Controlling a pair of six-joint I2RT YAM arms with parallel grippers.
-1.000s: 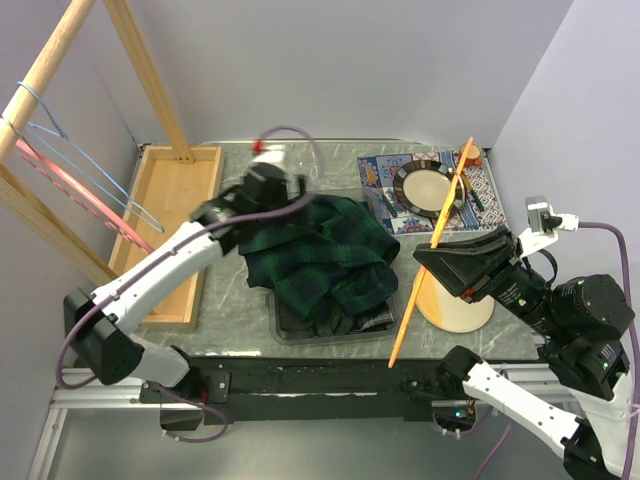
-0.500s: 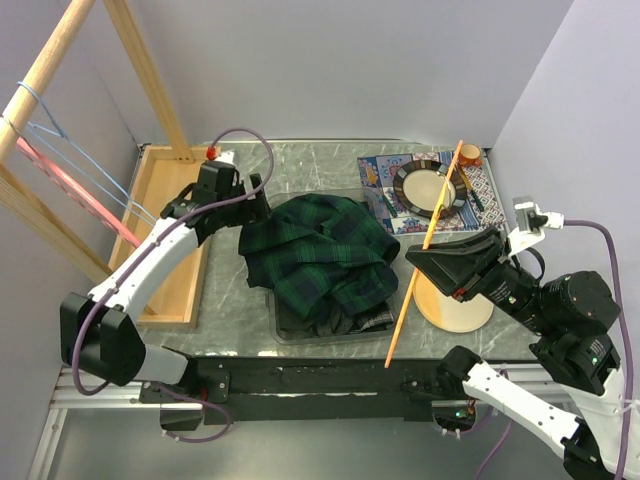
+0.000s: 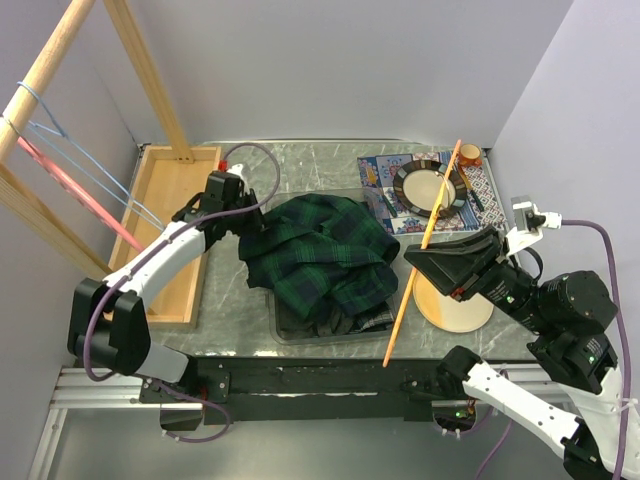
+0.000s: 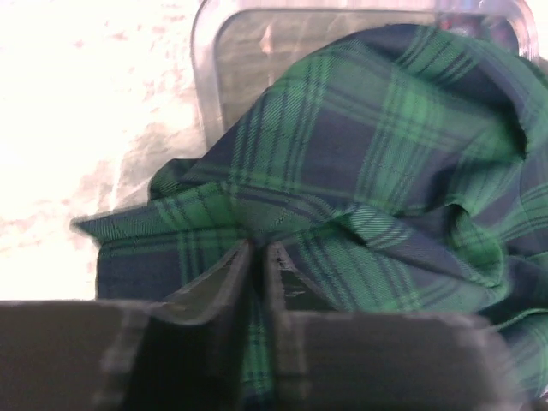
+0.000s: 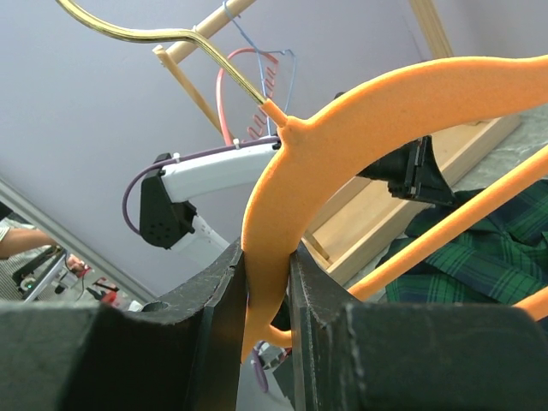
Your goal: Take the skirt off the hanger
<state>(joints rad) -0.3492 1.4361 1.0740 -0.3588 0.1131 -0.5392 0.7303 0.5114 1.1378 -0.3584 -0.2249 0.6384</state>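
The dark green and navy plaid skirt (image 3: 320,255) lies crumpled over a clear bin (image 3: 285,325) at the table's middle, off the hanger. My left gripper (image 3: 250,222) is at the skirt's left edge. In the left wrist view the left gripper (image 4: 257,257) is shut on a fold of the skirt (image 4: 368,171), with plaid cloth showing between the fingers. My right gripper (image 3: 415,258) holds the orange foam hanger (image 3: 425,245) up on the right, apart from the skirt. In the right wrist view the right gripper (image 5: 267,265) is shut on the hanger's arm (image 5: 360,111).
A wooden tray (image 3: 170,200) lies at the left, beside a wooden rack (image 3: 60,50) carrying blue and pink hangers (image 3: 60,160). At the back right, a plate (image 3: 425,188) sits on a patterned mat beside an orange cup (image 3: 468,155). A round cream disc (image 3: 455,305) lies under the right arm.
My left gripper swung out to the left, came back to the skirt's left edge and closed on the cloth. The right arm shifted slightly with the hanger.
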